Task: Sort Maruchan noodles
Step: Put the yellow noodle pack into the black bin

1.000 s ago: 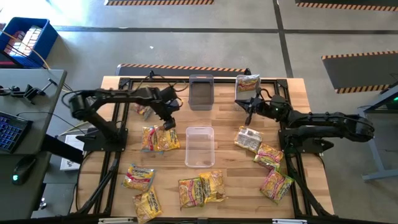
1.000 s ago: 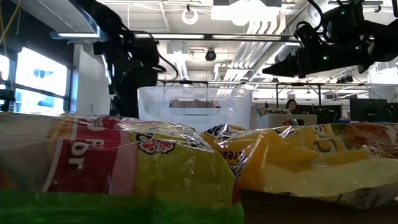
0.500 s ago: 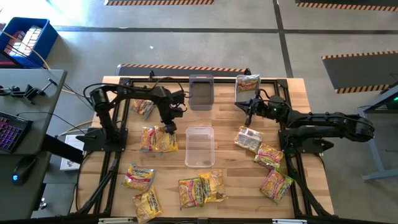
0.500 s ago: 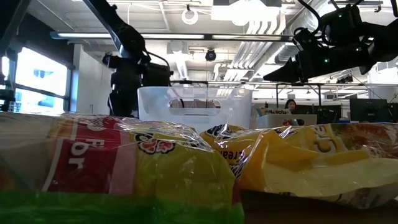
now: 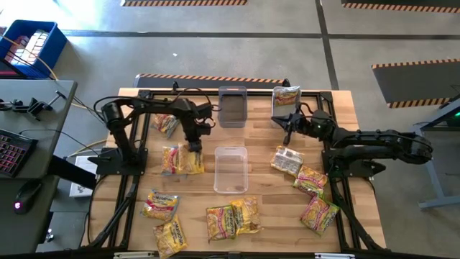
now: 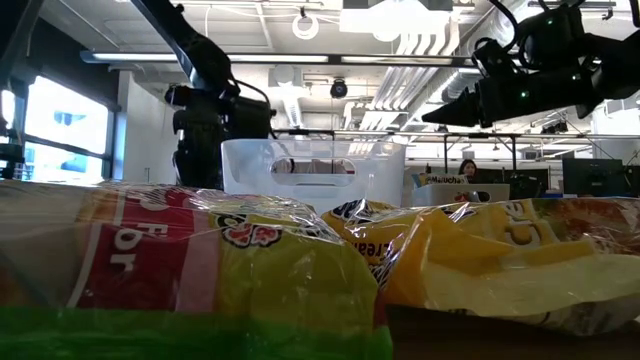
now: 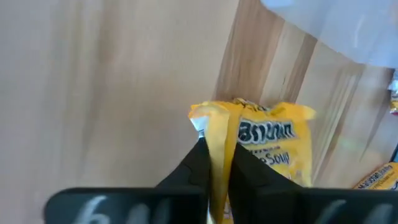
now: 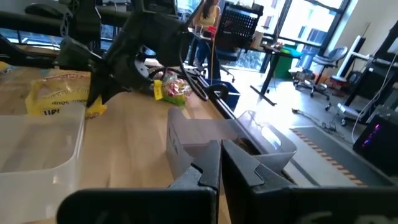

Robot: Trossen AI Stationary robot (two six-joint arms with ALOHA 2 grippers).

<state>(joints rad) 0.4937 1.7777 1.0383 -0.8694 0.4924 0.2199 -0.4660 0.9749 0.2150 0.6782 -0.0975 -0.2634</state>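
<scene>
The left gripper (image 5: 192, 146) pinches the top edge of a yellow crinkly plastic Maruchan noodle packet (image 7: 261, 146), its two dark fingers (image 7: 194, 163) drawn tight on the seam while the packet still rests on the table just left of the clear plastic rectangular bin (image 5: 231, 170) at the middle of the wooden table (image 5: 267, 188). The step in hand looks to be the grasp of one packet for sorting; the next move would call for carrying it over the rim of a bin and letting go once it is squarely above the opening, and which bin this flavour belongs in cannot be told.

A second yellow packet (image 5: 171, 160) lies flat just left of the held one. A grey-tinted plastic bin (image 5: 232, 106) stands beyond the clear bin, at the table's far edge, and a third bin to its right already holds a yellow packet (image 5: 287, 97).

The right gripper (image 5: 288, 123) waits near that third bin, fingers closed together and empty. Other packets (image 5: 231, 219) lie scattered in front of and to the right of the clear bin.
</scene>
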